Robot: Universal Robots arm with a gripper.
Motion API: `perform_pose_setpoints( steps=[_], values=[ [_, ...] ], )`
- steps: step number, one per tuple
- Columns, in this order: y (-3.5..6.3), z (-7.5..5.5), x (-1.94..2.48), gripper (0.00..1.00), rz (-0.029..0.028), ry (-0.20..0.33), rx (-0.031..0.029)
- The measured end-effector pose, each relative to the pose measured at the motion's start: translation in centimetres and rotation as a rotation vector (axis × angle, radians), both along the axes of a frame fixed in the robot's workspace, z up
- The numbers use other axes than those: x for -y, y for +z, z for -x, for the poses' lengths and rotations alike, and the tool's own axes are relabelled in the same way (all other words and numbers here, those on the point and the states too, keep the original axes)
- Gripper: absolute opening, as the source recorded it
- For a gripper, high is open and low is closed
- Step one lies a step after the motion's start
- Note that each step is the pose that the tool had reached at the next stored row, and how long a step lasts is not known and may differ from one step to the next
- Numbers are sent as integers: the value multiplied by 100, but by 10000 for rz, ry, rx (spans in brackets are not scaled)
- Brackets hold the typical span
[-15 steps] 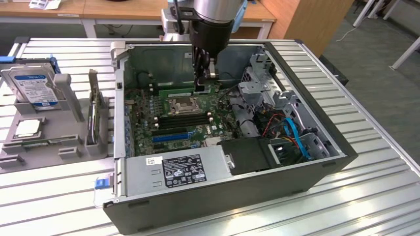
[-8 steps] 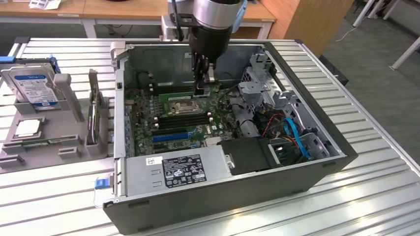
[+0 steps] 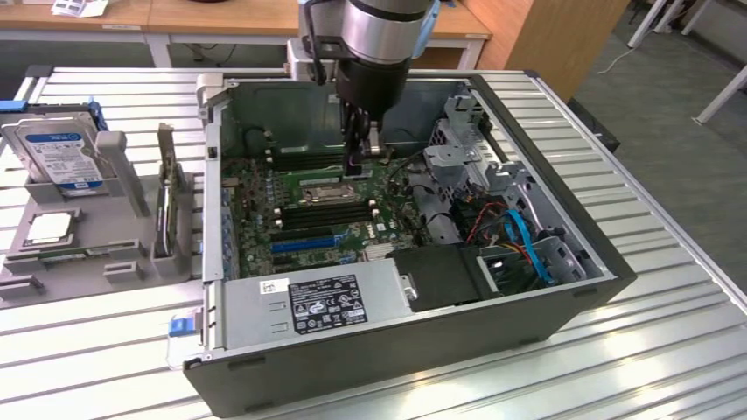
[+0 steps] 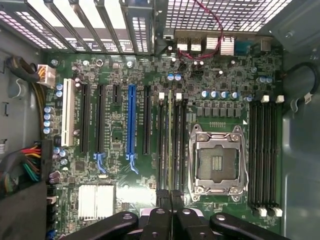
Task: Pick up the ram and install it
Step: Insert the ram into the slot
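The ram (image 4: pixel 170 145) is a thin green stick seen edge-on. It is held in my gripper above the black memory slots beside the empty CPU socket (image 4: pixel 216 162). My gripper (image 4: pixel 169 197) is shut, with its two dark fingertips closed on the near end of the ram. In the exterior view the arm reaches straight down into the open computer case (image 3: pixel 583 280), and the gripper (image 3: pixel 362 164) hangs just above the motherboard next to the socket.
A grey holder (image 3: pixel 24 280) at the exterior view's left carries a blue-labelled hard drive (image 3: pixel 59 149), a CPU chip (image 3: pixel 47 229) and an upright expansion card (image 3: pixel 170 206). Inside the case are the power supply (image 3: pixel 332 302), a drive cage (image 3: pixel 467 157) and blue cables (image 3: pixel 526 241).
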State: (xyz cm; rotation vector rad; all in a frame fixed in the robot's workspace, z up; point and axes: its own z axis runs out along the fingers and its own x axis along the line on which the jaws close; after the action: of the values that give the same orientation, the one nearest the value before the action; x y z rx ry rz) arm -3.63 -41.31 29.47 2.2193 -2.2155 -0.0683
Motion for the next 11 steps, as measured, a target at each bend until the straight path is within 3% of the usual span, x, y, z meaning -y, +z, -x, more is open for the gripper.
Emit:
perform_pose_setpoints(
  steps=[11],
  values=[
    [-132,2,0,12,0,0,6]
  ],
)
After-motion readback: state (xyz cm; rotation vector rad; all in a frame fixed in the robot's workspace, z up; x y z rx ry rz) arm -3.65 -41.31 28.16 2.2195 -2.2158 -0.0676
